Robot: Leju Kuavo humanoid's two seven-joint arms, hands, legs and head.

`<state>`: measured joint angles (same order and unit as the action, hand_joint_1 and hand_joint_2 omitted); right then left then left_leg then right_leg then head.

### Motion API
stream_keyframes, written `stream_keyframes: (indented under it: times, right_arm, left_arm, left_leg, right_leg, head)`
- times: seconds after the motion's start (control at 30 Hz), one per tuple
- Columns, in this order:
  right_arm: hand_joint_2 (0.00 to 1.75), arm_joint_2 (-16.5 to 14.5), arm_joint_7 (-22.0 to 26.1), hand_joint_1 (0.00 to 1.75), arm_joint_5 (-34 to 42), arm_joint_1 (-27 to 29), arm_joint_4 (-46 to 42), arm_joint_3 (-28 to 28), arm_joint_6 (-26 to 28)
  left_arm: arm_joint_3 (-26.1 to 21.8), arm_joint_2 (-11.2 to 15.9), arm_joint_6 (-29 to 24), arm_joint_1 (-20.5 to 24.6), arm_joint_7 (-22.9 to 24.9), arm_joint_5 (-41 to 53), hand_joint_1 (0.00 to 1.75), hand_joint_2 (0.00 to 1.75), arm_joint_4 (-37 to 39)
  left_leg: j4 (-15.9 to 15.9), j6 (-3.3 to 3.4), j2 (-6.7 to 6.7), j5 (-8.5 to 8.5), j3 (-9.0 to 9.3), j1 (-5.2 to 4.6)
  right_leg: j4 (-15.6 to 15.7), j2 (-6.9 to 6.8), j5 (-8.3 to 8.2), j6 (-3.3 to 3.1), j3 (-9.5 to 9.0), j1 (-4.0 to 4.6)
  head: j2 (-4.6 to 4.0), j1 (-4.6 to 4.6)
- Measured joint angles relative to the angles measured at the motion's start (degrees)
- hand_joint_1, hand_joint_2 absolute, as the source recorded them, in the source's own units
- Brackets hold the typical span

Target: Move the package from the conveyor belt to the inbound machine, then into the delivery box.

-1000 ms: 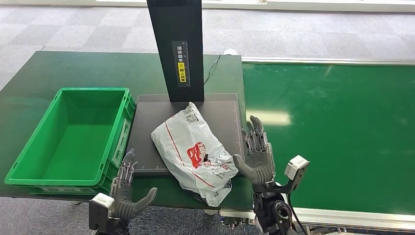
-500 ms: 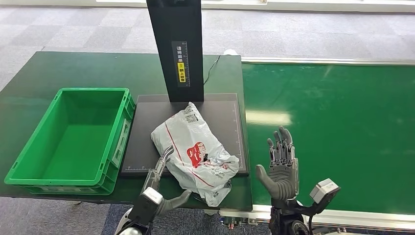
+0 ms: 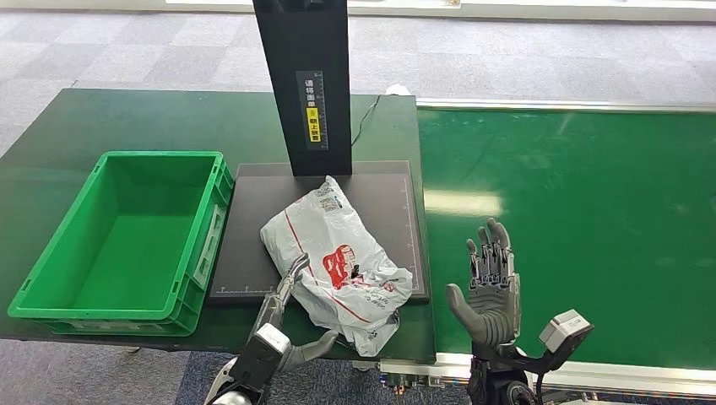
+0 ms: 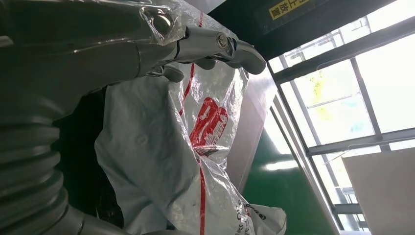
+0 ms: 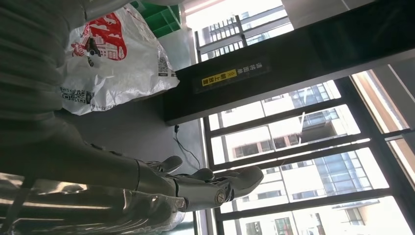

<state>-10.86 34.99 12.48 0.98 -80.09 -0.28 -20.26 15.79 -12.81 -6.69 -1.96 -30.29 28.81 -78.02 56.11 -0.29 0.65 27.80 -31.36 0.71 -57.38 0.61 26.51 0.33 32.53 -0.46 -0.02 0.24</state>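
The package [image 3: 333, 261], a white plastic bag with red print, lies on the dark scan plate [image 3: 380, 198] of the inbound machine, its near end hanging over the table's front edge. My left hand [image 3: 283, 325] is at the bag's near left side, fingers straight and lying against the plastic; in the left wrist view the fingers [image 4: 215, 44] stretch along the package [image 4: 195, 147] without closing on it. To the right of the bag, apart from it, my right hand [image 3: 488, 291] stands upright with fingers spread over the belt's near left corner.
A green delivery crate [image 3: 160, 156] stands left of the plate, nothing inside. The machine's black column [image 3: 308, 84] rises behind the bag. The green conveyor belt [image 3: 591, 211] runs off to the right. A cable [image 3: 367, 114] trails behind the column.
My left hand came from beside the crate over to the bag's near left side. My right hand drew back from the bag's right side to above the belt.
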Motion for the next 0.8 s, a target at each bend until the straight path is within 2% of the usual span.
stream_keyframes:
  times: [0.2,0.33,0.53,0.67,0.8]
  right_arm:
    - [1.75,0.0,0.0,0.00,0.0,-0.1,0.0,-0.1,0.0]
    - [1.75,-0.4,0.0,0.00,-0.1,-1.8,0.3,-0.3,0.1]
    - [1.75,-1.2,0.0,0.00,-0.1,-6.0,2.2,0.2,1.0]
    - [1.75,-1.4,-0.4,0.00,-0.4,-7.8,3.0,0.6,1.1]
    - [1.75,-1.4,-0.6,0.00,-0.6,-9.2,4.1,1.0,1.1]
  left_arm:
    - [0.5,0.0,-0.2,1.0,0.1,0.5,0.00,1.75,0.5]
    - [3.1,-0.8,-1.0,8.2,2.2,2.5,0.00,1.75,5.0]
    - [8.4,-4.1,-2.7,23.1,4.0,5.2,0.00,1.75,22.1]
    - [12.2,-6.1,-2.8,30.5,9.0,9.3,0.00,1.75,34.6]
    - [14.8,-6.7,-2.8,35.9,12.6,11.2,0.00,1.75,45.6]
  left_leg:
    - [0.0,0.00,0.02,-0.01,-0.01,0.00]
    - [0.0,0.03,0.07,-0.12,-0.04,-0.01]
    - [0.0,0.09,0.04,-0.30,-0.05,-0.07]
    - [0.0,0.08,0.01,-0.31,-0.08,-0.07]
    - [0.0,0.08,-0.02,-0.31,-0.11,-0.06]
  right_leg:
    - [0.0,-0.01,0.00,0.00,0.03,0.00]
    - [0.0,-0.06,-0.09,0.01,0.01,-0.01]
    - [0.0,-0.03,-0.33,0.06,0.03,-0.07]
    - [0.0,0.00,-0.35,0.05,0.04,-0.07]
    - [0.0,0.06,-0.36,0.03,0.11,-0.06]
  head:
    - [0.00,-0.02]
    - [0.00,-0.02]
    - [0.00,-0.02]
    - [0.00,-0.03]
    - [0.00,-0.04]
